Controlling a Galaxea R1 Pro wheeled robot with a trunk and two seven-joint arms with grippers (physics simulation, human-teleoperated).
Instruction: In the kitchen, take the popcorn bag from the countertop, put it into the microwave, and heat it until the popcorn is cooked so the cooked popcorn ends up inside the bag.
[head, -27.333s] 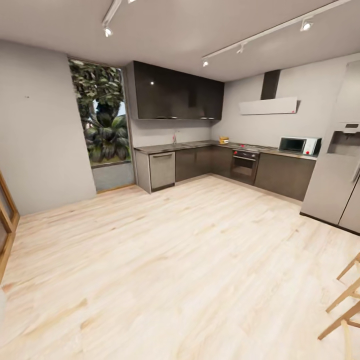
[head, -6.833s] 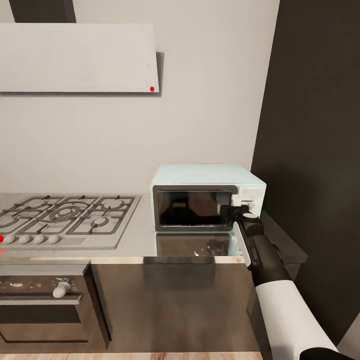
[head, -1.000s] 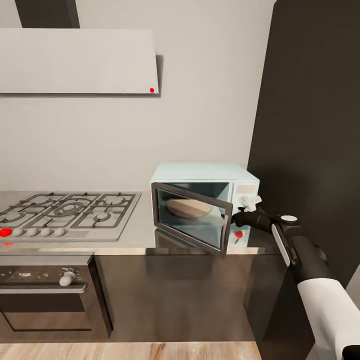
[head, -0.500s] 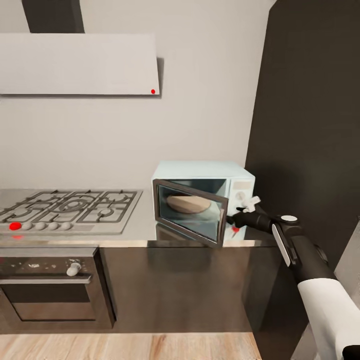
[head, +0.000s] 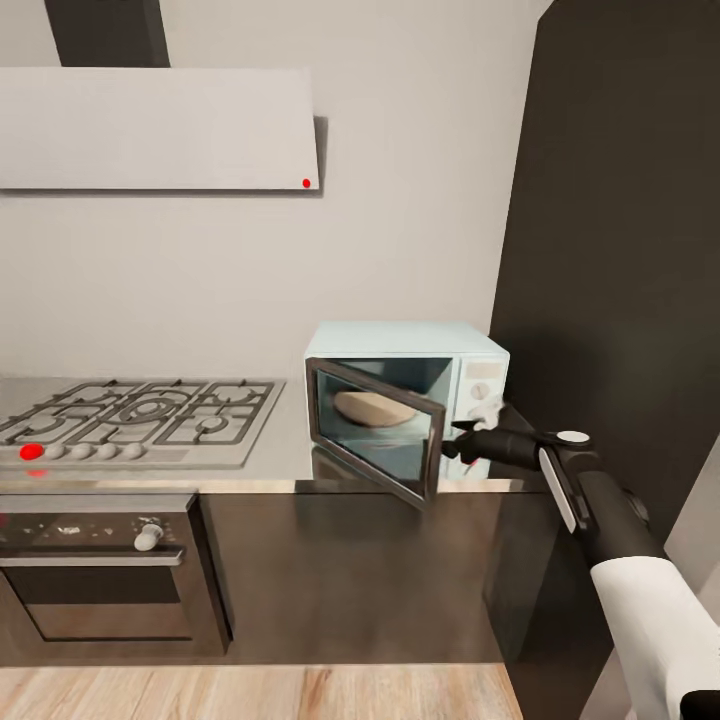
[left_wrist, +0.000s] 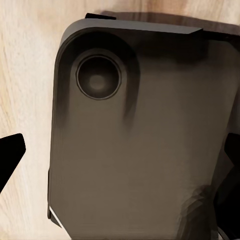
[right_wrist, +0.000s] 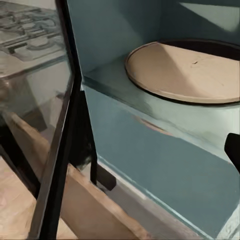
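Observation:
The mint-blue microwave (head: 470, 350) stands on the grey countertop (head: 270, 470) to the right of the hob. Its dark glass door (head: 375, 430) hangs about half open, hinged on the left. Inside, a tan round turntable (head: 372, 406) lies bare, and it shows again up close in the right wrist view as turntable (right_wrist: 185, 70). My right gripper (head: 458, 442) is open at the door's free edge, just in front of the knob panel. One of its fingertips (right_wrist: 233, 149) shows at the right edge of the right wrist view. My left gripper (left_wrist: 120, 160) is open over the robot's own dark base. The popcorn bag is out of view.
A gas hob (head: 140, 415) with a red knob lies left of the microwave, over a steel oven (head: 100, 565). A white hood (head: 160, 125) hangs above. A tall dark panel (head: 620, 250) walls in the right side. Pale wood floor (head: 250, 695) runs along the cabinets.
The microwave door has swung further open, its free edge coming toward me and to the left. My right gripper has followed it, moving left and slightly down. The camera stayed in place.

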